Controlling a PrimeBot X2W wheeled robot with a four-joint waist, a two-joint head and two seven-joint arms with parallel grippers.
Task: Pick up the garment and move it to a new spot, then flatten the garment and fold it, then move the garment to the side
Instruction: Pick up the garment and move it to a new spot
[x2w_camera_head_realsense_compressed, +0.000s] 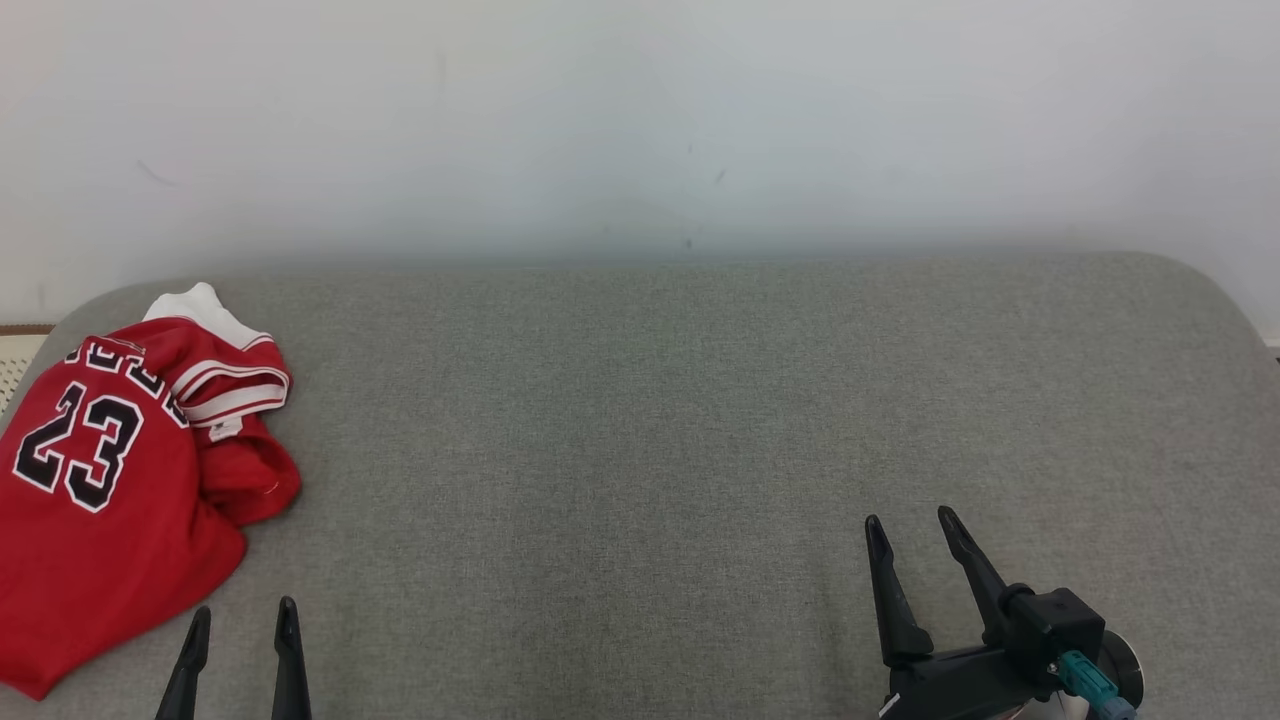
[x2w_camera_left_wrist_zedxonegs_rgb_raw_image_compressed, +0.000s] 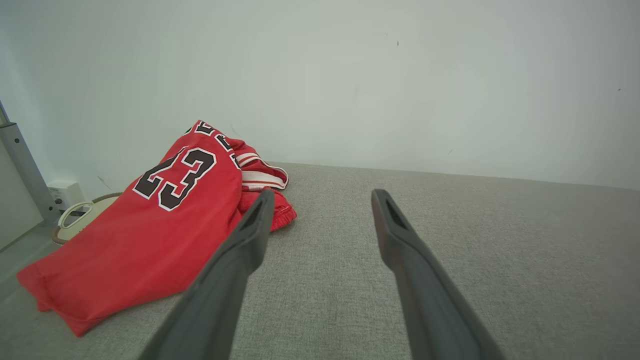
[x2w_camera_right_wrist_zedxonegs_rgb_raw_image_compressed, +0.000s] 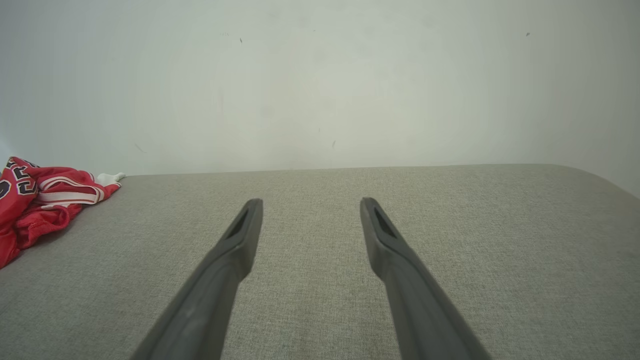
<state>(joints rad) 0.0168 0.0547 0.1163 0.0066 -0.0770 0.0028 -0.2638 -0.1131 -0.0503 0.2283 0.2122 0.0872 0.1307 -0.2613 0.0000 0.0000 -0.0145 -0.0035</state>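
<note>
Head view: seeing the red jersey lying bunched at the left edge of the grey cushion, leaving broad bare fabric rightward. Hovering with left gripper and right gripper both spread, clasping nothing.

Head high, wrists low, sharing garment

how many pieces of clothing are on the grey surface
1: a crumpled red jersey numbered 23, at the left end of the grey surface, just ahead of the left gripper. Its folds could hide something.
</note>
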